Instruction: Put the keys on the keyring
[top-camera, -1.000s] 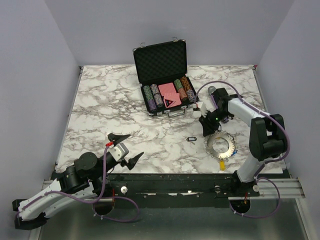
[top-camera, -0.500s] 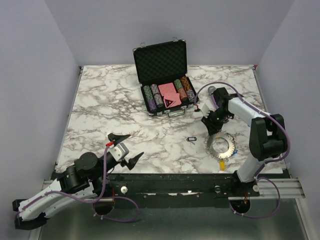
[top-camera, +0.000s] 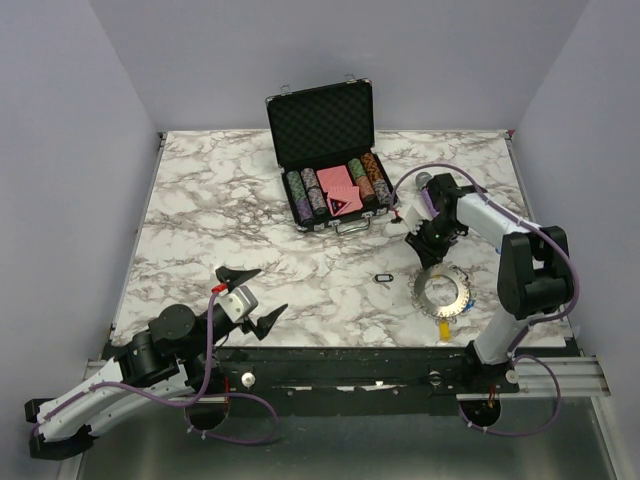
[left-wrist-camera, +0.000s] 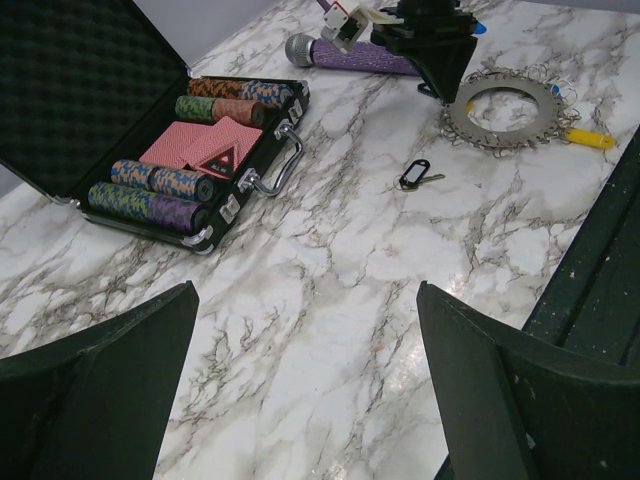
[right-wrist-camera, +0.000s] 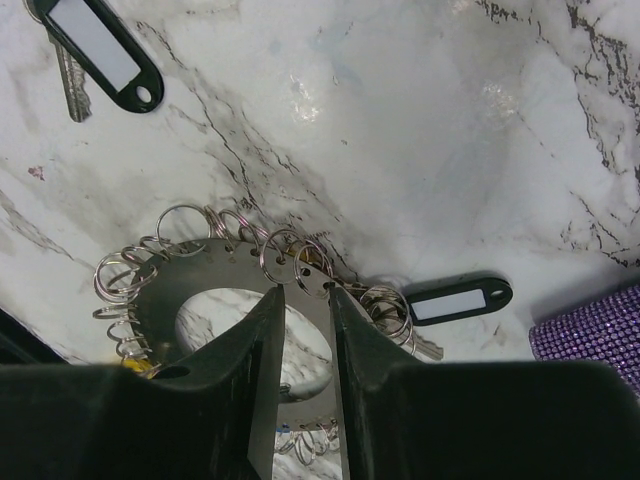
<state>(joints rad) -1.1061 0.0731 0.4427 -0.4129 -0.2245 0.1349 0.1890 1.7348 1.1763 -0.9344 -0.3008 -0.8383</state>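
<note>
The keyring (top-camera: 441, 291) is a flat silver ring fringed with small split rings, and it lies at the right front of the table (top-camera: 200, 220). It also shows in the right wrist view as the keyring (right-wrist-camera: 190, 275). My right gripper (right-wrist-camera: 303, 292) points down over the far rim, its jaws a narrow gap apart with the plate showing between them. A black-tagged key (right-wrist-camera: 455, 298) lies against the rim's small rings. A second black-tagged key (top-camera: 381, 278) lies loose to the left. A yellow key (top-camera: 443, 327) sits at the near rim. My left gripper (left-wrist-camera: 305, 330) hangs wide open, far to the left.
An open black chip case (top-camera: 325, 150) with chips and red cards stands at the back centre. A purple microphone (left-wrist-camera: 370, 55) lies behind the right gripper. The table's front edge (top-camera: 330, 345) runs just beyond the keyring.
My right gripper has shifted slightly right and back over the keyring's far rim, and its jaws have narrowed. The left arm and the keys have not moved.
</note>
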